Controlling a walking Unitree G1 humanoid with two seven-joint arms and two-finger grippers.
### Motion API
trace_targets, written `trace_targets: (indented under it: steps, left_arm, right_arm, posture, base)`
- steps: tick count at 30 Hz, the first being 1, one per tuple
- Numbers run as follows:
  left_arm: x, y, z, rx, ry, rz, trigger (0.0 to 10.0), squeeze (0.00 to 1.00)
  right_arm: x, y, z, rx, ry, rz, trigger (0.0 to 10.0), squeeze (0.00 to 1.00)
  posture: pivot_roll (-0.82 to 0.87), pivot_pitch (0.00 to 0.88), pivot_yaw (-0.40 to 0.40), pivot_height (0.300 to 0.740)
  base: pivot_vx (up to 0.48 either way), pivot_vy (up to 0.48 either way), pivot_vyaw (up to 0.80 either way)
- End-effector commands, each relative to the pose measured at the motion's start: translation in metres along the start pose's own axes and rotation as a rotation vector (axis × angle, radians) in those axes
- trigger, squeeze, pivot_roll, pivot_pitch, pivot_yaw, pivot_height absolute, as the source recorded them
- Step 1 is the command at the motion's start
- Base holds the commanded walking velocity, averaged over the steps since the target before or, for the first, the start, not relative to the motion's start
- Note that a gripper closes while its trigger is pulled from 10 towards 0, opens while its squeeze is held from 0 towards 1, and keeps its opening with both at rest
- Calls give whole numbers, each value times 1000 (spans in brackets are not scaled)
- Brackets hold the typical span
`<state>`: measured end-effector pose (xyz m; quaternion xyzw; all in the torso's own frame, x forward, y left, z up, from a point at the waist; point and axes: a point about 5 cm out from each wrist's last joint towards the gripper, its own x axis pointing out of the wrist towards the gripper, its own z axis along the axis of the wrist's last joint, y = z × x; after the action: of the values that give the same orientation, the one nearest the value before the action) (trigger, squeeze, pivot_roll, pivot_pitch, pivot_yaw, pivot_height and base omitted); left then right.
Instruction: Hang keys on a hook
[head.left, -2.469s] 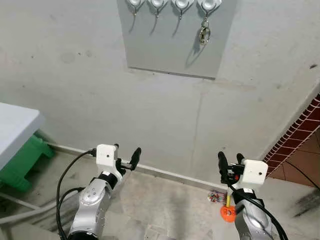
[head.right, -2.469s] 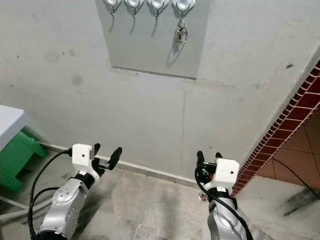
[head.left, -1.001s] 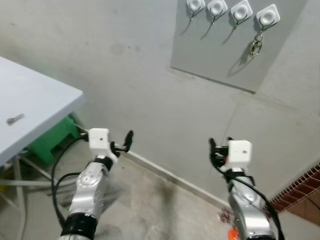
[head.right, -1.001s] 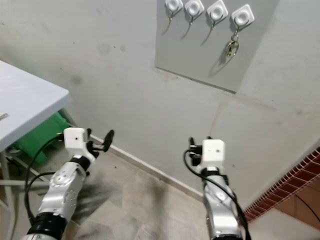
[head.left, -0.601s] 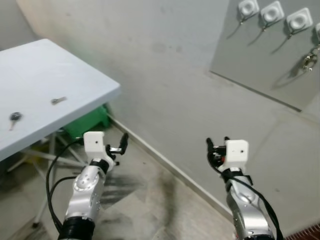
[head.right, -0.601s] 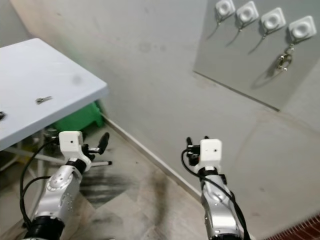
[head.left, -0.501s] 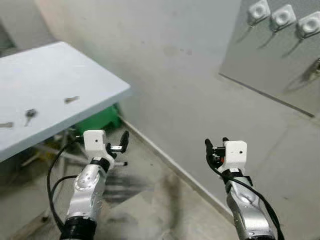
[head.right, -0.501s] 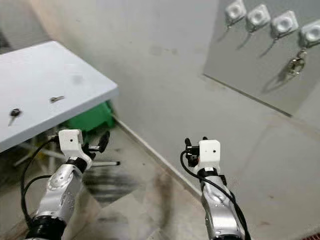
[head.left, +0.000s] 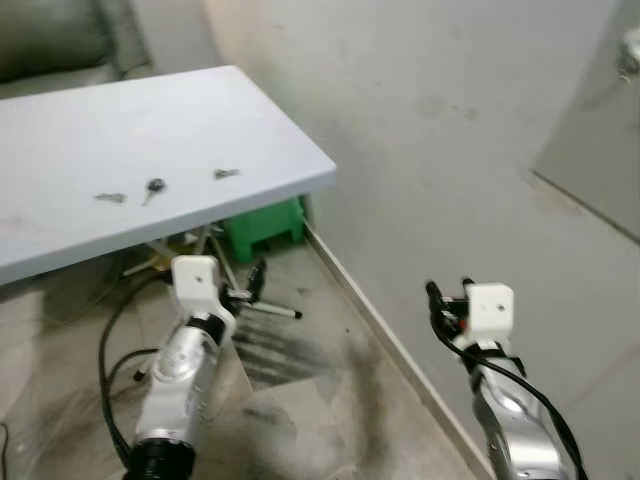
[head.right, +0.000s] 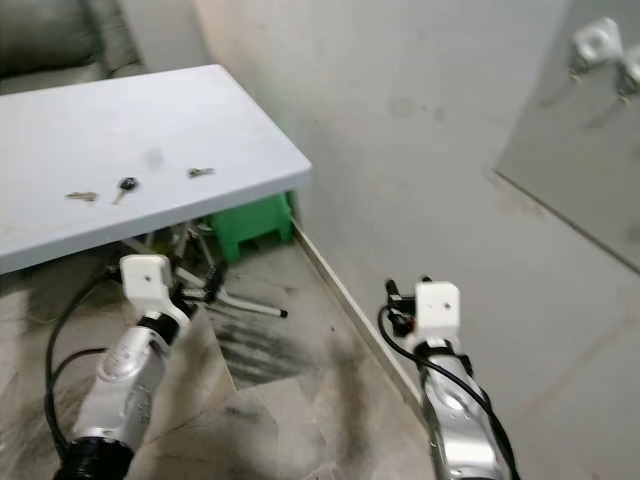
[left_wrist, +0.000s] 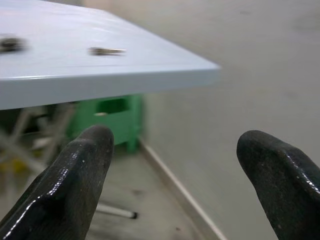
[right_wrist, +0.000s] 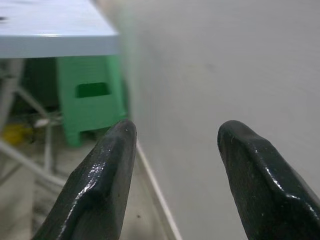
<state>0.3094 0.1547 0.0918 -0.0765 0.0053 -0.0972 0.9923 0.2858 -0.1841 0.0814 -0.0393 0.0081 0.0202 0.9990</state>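
3 keys (head.left: 155, 187) lie on the white table (head.left: 60, 140). Clear of its edge, the left gripper (left_wrist: 175, 175) and right gripper (right_wrist: 172, 165) hang spread, empty. It looks like the approach step; next calls for reaching a key.

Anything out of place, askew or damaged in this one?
Nothing damaged or spilled. Three small keys lie loose and scattered on the white table. A green stool is tucked underneath it. The floor shows dark scuff streaks. Left hand and right hand are both open and hold nothing.
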Motion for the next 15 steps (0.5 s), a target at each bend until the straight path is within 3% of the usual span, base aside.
trace_targets:
  steps: [1, 15]
  left_arm:
    - [-1, 7, 3, 7, 3, 17, 10000, 0]
    - [-2, 4, 3, 21, 8, 0, 10000, 0]
  right_arm:
    - [2, 10, 6, 12, -22, 35, 10000, 0]
    - [2, 4, 8, 6, -27, 45, 10000, 0]
  posture:
    - [-32, 30, -20, 740]
    - [-22, 23, -25, 740]
  base:
    - [0, 0, 738]
    - [0, 0, 762]
